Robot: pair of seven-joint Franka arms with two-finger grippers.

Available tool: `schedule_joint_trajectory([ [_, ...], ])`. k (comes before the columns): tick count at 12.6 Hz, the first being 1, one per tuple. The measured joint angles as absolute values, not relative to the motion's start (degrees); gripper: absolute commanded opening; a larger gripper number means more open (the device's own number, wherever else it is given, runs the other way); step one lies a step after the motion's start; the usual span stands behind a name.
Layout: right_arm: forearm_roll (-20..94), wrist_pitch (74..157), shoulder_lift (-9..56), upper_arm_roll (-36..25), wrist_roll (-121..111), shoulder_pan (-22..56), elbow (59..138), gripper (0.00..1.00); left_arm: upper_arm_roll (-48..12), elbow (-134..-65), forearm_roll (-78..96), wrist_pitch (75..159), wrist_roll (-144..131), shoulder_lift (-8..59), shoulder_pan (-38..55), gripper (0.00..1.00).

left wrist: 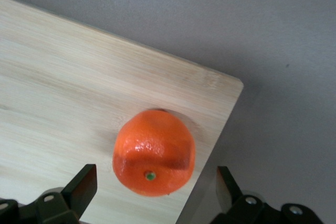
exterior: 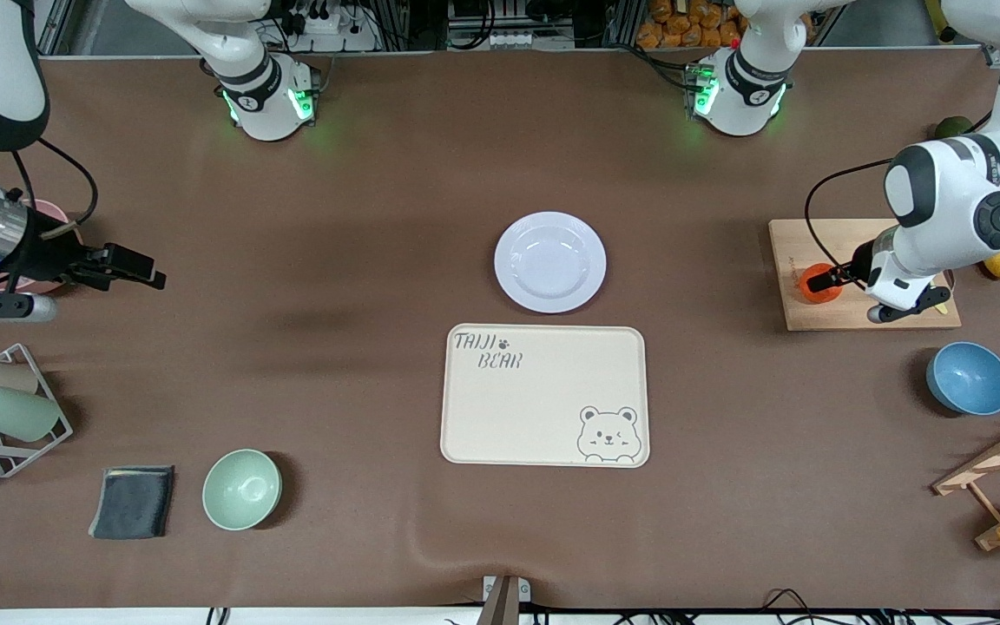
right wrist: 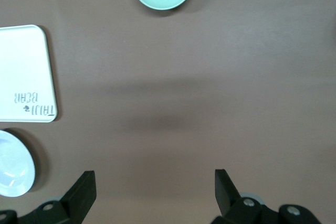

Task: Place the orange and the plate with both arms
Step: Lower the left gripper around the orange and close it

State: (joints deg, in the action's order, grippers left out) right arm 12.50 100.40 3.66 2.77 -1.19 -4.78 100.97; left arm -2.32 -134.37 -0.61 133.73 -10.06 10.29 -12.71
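Left wrist view shows the orange sitting on a wooden board near its corner, and the left gripper is right over it with its fingers spread wide on both sides, holding nothing. Front view shows that board at the left arm's end of the table, and the plate lies in the middle of the table, just beside the tray and farther from the camera than it. At the other end the right gripper waits over bare table, fingers wide apart and empty.
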Motion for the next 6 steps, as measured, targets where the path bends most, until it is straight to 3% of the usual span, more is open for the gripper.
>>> schedule_joint_trajectory([
  [6,13.70,100.41,4.79,2.84,-1.18,-4.50,100.97,1.00,-2.35,-134.37,-3.57,136.07,-10.06,14.72,-12.81,1.00],
])
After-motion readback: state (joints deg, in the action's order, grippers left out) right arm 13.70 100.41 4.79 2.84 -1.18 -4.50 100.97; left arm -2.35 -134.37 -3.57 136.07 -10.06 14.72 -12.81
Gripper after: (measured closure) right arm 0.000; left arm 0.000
